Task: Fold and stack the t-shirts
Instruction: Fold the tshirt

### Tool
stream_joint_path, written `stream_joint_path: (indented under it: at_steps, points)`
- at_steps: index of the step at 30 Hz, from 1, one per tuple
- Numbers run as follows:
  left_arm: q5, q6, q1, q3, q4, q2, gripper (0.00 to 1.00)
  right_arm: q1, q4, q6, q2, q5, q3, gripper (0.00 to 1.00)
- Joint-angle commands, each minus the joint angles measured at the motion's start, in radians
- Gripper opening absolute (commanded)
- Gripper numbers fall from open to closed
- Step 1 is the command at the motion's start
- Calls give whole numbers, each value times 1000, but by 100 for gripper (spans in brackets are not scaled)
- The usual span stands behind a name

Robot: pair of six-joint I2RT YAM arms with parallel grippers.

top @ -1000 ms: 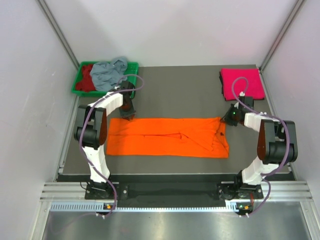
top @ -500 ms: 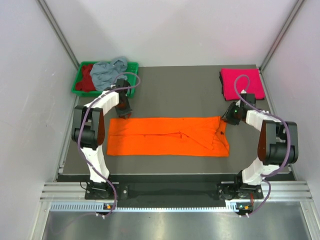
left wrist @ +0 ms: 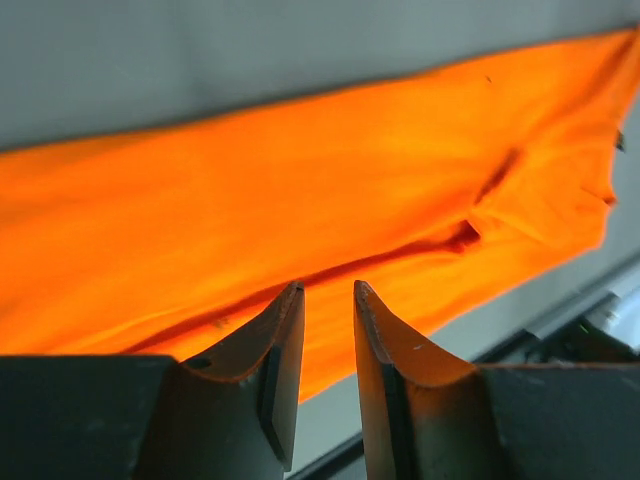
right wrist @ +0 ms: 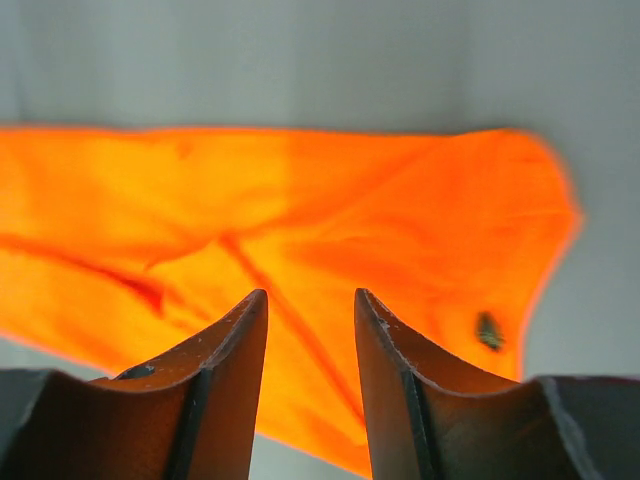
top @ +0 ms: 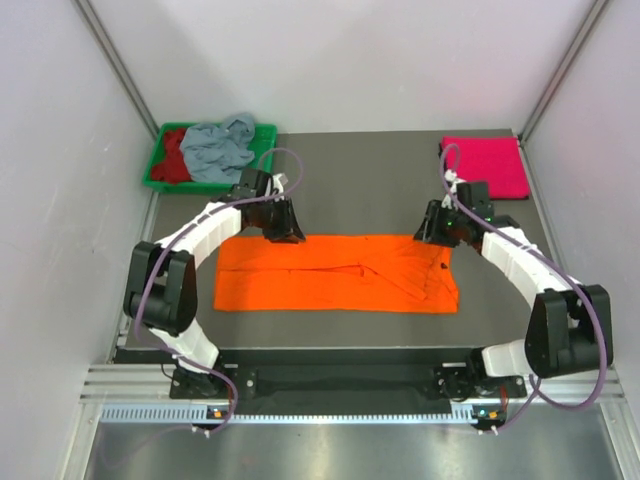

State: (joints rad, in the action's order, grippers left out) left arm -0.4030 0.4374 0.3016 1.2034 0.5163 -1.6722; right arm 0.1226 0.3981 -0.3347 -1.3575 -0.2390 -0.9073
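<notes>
An orange t-shirt (top: 335,272) lay flat across the middle of the dark counter (top: 360,180), folded into a long band that ran from left to right, with creases along its length and a bunched fold toward its right end.

The left gripper (top: 285,228) hung over the far edge of the band, near its left end. In the left wrist view its fingers (left wrist: 280,350) stood slightly apart, with a narrow gap and nothing between them, and the orange cloth spread out beyond their tips. The right gripper (top: 432,225) was over the far right corner of the same shirt. In its wrist view its fingers (right wrist: 235,360) were spread a little wider and also held nothing. Neither pair of tips touched the cloth.

A pink t-shirt (top: 487,165) sat folded into a neat square at the far right corner of the counter, well apart from the orange one. At the far left corner stood a green tray (top: 157,165) holding a crumpled grey-blue t-shirt (top: 215,145), which spilled over its rim, and beside it a dark red t-shirt (top: 175,155), mostly buried on the left side of the tray.
</notes>
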Motion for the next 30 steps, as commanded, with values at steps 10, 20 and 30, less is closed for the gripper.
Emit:
stream_joint_path:
  at_steps: [10,20,30]
  points:
    - [-165,63,90,79,-214,-132,31,112,-140,66,-112,-181,91,40]
    - [-27,63,110,140,-150,-305,28,207,-237,19,-221,-126,120,31]
    - [273,24,105,225,37,-386,28,212,-200,14,-114,4,165,30]
